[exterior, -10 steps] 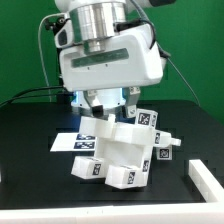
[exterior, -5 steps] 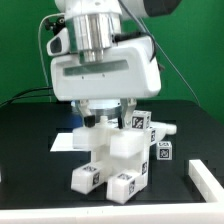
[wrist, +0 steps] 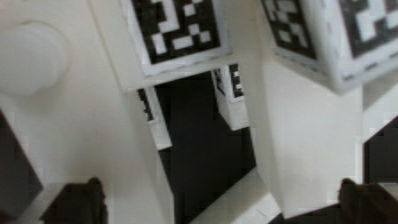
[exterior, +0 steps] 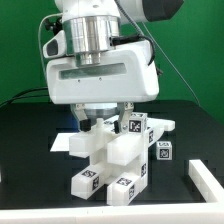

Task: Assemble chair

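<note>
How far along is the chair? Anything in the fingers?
Done: several white blocks of the chair look joined in one cluster. In hand: nothing gripped; the gripper hangs low over it, fingers open around its top. Left: unclear; whether the white bar at the exterior view's right is a chair part, I cannot tell.

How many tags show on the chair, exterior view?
About 7 on the chair: top tag, two side tags at the exterior view's right, two tags on each of the two legs nearest camera; more may be hidden.
</note>
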`<control>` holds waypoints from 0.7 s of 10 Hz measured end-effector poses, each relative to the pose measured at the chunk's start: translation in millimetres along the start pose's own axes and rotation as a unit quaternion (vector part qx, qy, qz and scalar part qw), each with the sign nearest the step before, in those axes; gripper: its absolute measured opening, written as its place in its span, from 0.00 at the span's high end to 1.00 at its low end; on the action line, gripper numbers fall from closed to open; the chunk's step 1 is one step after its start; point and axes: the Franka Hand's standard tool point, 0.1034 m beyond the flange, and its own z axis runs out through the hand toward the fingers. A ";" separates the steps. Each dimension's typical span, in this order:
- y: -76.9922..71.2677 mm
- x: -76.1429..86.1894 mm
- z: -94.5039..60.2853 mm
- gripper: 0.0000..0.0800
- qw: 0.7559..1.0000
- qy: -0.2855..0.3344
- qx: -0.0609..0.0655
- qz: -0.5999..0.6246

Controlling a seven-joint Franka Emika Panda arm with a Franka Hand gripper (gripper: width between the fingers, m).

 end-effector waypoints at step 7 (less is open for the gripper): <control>-4.9 -21.5 -22.6 0.19 0.989 -0.023 0.007 -0.146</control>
